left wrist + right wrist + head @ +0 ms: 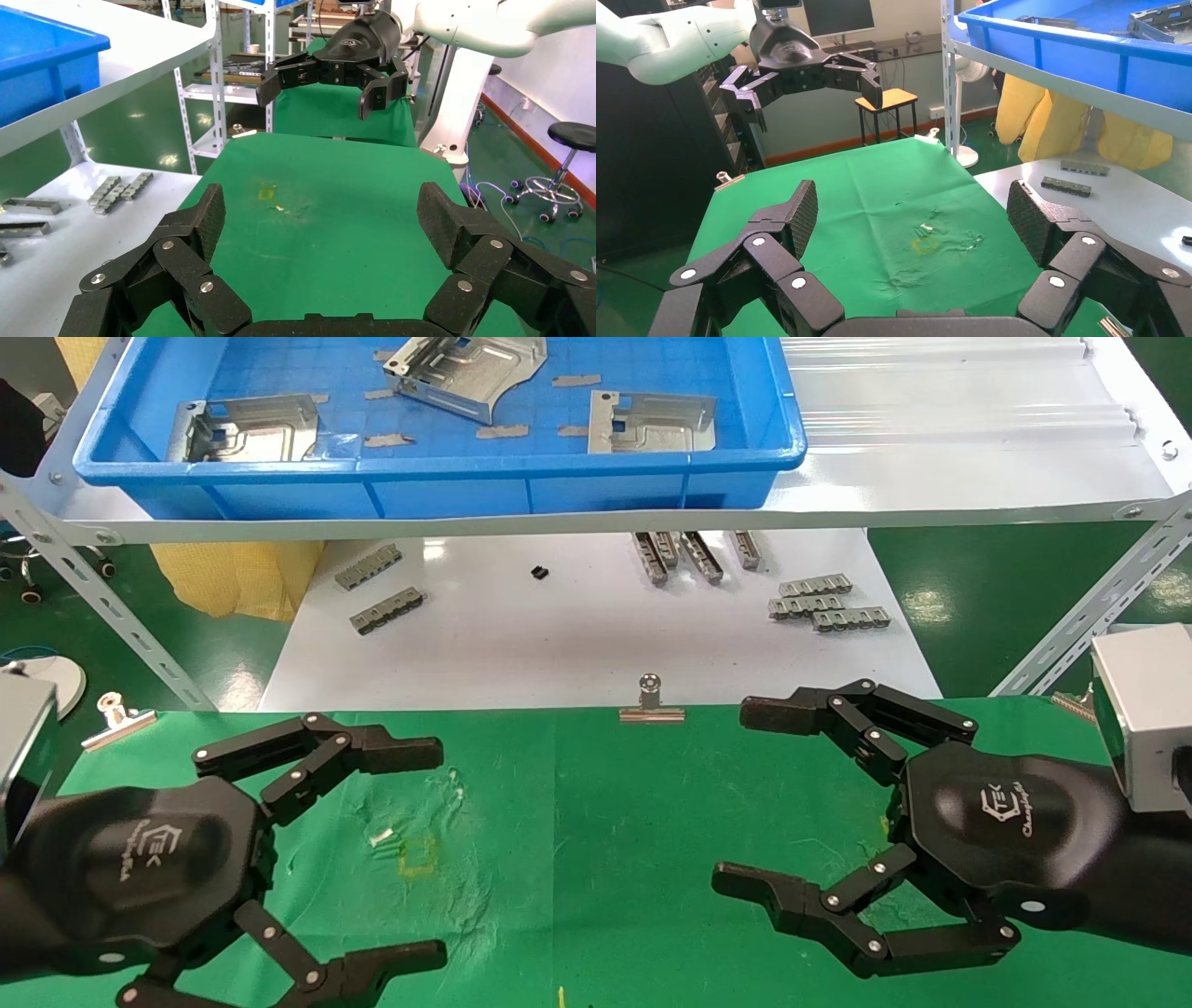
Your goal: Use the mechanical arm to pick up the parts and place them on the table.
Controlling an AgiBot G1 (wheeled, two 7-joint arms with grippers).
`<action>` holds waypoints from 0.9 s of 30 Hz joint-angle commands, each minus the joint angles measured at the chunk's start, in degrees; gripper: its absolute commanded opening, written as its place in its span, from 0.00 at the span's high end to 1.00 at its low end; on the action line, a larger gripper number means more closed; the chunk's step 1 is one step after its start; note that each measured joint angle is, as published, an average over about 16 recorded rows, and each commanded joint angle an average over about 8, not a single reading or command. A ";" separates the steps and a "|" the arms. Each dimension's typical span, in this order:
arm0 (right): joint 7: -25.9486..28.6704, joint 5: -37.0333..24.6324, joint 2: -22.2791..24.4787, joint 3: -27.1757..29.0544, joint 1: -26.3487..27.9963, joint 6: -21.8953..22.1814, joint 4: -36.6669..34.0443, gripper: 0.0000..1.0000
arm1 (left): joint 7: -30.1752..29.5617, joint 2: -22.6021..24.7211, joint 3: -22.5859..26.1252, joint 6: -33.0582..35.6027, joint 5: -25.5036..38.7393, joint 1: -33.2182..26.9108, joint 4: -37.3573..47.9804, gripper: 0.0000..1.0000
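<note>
While both hands hover spread wide and empty over the green table [577,896], the step in hand is, by my judgement, the first reach up to the tray, and either arm could take it. The left hand [410,854] hangs over the table's left part with its fingers released. The right hand [759,798] hangs over the right part, equally unclenched, and neither touches the cloth or anything else.

The parts lie well apart from both hands, up in the blue tray [559,486] on the raised shelf beyond the white lower tabletop [559,626]. One part [247,428] lies flat near the tray's left end, one part [466,374] sits tilted toward the back, and one part [652,423] lies flat toward the right end. Short tape strips [503,430] lie between them.

The right-hand flat part looks the easiest first pick for the right hand, since it lies nearest that arm. To do it well, I would lift the hand clear over the tray's front wall before descending. The plate is thin and lies flat, so the fingers should close across a raised flange or edge. The small ribbed bars [824,603] below should be left alone.
</note>
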 commanded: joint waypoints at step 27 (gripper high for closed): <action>0.00 0.00 0.00 0.00 0.00 0.00 0.00 1.00 | 0.00 0.00 0.00 0.00 0.00 0.00 0.00 0.00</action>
